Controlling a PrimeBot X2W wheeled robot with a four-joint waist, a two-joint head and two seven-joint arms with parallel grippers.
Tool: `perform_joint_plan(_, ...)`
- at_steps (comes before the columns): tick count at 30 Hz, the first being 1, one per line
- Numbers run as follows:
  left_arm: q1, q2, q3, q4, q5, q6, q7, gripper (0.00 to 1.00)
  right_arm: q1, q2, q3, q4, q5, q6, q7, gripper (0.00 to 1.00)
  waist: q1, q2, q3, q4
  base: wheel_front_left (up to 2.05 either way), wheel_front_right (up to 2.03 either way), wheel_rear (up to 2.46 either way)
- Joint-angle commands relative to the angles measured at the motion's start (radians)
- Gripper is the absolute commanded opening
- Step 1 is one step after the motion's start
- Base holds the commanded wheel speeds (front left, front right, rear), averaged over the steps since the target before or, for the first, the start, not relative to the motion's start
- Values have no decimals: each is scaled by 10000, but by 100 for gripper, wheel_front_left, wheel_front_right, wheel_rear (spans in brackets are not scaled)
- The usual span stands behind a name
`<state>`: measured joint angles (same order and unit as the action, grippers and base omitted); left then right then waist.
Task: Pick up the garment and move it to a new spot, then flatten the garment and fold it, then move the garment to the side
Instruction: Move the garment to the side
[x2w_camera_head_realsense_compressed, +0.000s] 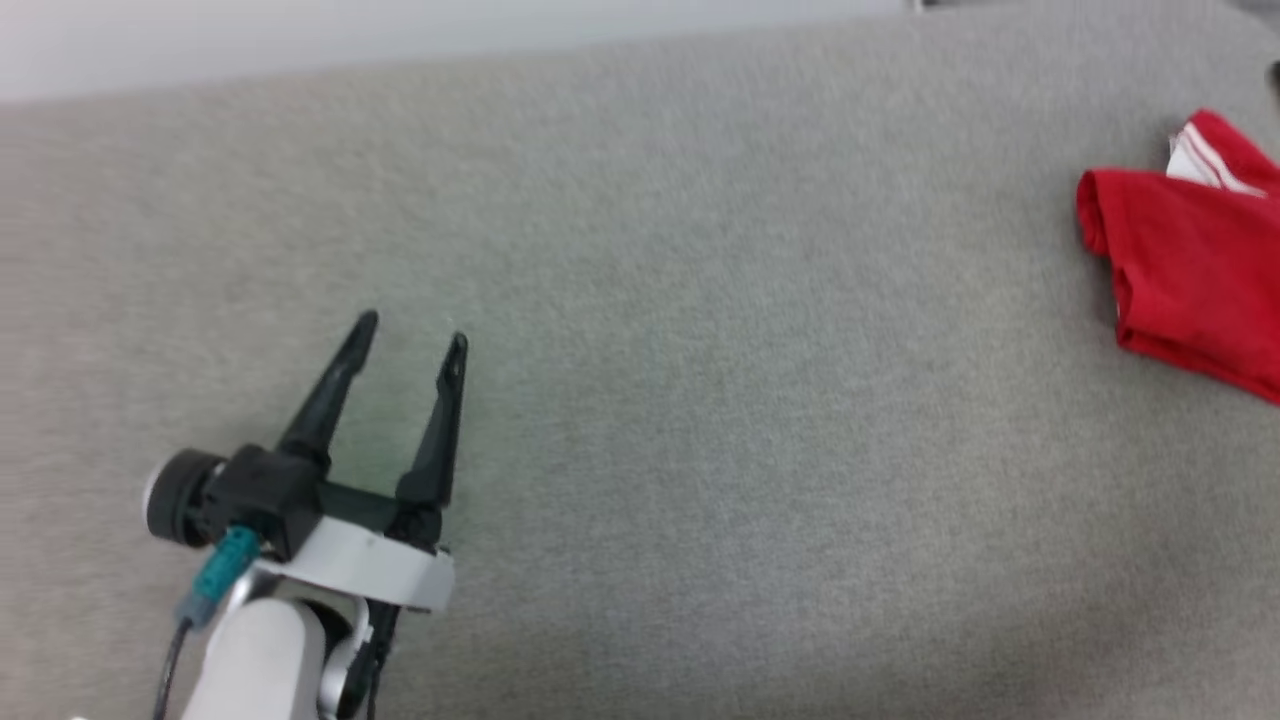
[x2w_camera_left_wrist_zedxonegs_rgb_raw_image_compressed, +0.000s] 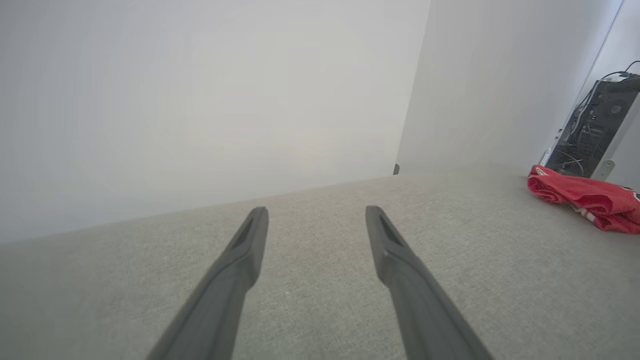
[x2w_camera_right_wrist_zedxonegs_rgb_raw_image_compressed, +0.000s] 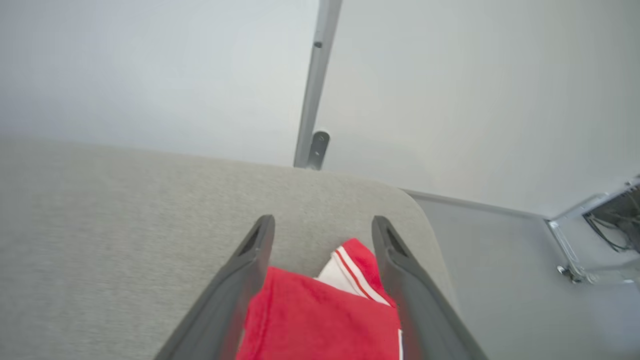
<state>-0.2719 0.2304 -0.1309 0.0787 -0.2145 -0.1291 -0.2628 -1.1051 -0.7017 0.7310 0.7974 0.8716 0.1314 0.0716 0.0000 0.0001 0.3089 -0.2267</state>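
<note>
Toward the bench (x2w_camera_head_realsense_compressed: 700, 400) front left: left gripper (x2w_camera_head_realsense_compressed: 412, 330) spread wide, empty. By the far right corner: folded shirt (x2w_camera_head_realsense_compressed: 1190, 270), right gripper (x2w_camera_right_wrist_zedxonegs_rgb_raw_image_compressed: 322, 222) raised clear of it, jaws wide, not pinching. Risk: snagging cloth if the gripper dips, dragging it over the right edge.

1. Your head camera looks steeply down from well above the grey fabric-covered table (x2w_camera_head_realsense_compressed: 700, 400) and takes in a wide stretch of it. The folded red soft-fabric garment with a white striped sleeve (x2w_camera_head_realsense_compressed: 1190, 270) is cut off at the right edge.
2. Your left wrist camera sits low over the table, facing along the left arm's long dark fingers (x2w_camera_left_wrist_zedxonegs_rgb_raw_image_compressed: 235, 280) toward a plain white wall (x2w_camera_left_wrist_zedxonegs_rgb_raw_image_compressed: 200, 100). The garment (x2w_camera_left_wrist_zedxonegs_rgb_raw_image_compressed: 585, 200) lies far right.
3. Your right wrist camera looks along the right arm's long dark fingers (x2w_camera_right_wrist_zedxonegs_rgb_raw_image_compressed: 240, 290), close above the garment (x2w_camera_right_wrist_zedxonegs_rgb_raw_image_compressed: 320, 320).
4. All three views share table and garment.
</note>
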Motion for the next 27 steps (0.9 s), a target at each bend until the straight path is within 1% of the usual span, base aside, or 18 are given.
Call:
perform_joint_plan(1, 175, -69, 67, 64, 52, -20, -13, 100, 314, 93, 10, -124, 42, -18, -309, 100, 0, -1, -921, 584, 0, 0, 0)
perform_joint_plan(4, 470, -369, 358, 243, -58, 21, -13, 100, 1018, 380, 28, -433, 13, -18, -1331, 100, 0, -1, -1445, 853, 0, 0, 0)
perform_joint_plan(8, 909, -610, 641, 362, -115, 8, -13, 100, 2019, 818, 128, -865, -196, -18, -2530, 100, 0, -1, -1986, 1135, 0, 0, 0)
perform_joint_plan(11, 1216, -760, 821, 389, -51, 0, -13, 100, 2778, 1198, -6, -1093, -418, -16, -3083, 100, 0, -1, -2359, 1336, 0, 0, 0)
perform_joint_plan(14, 1610, -950, 996, 323, 33, -5, -13, 100, 3592, 1444, -335, -1316, -796, -18, -3325, 100, 0, -1, -2737, 1554, 0, 0, 0)
perform_joint_plan(17, 1967, -1118, 1291, 236, 109, 5, -13, 100, 4385, 1748, -969, -1811, -1492, -16, -3364, 100, 0, -1, -3014, 1728, 0, 0, 0)
perform_joint_plan(22, 2493, -1400, 1668, 48, 174, 55, -13, 100, 6207, 2486, -3071, -3082, -3052, -18, -3366, 100, 0, -1, -3251, 1938, 0, 0, 0)
perform_joint_plan(27, 2838, -1584, 1712, -34, 410, 53, -13, 100, 8040, 3437, -4650, -4510, -4777, -18, -3367, 100, 0, -1, -3398, 2164, 0, 0, 0)
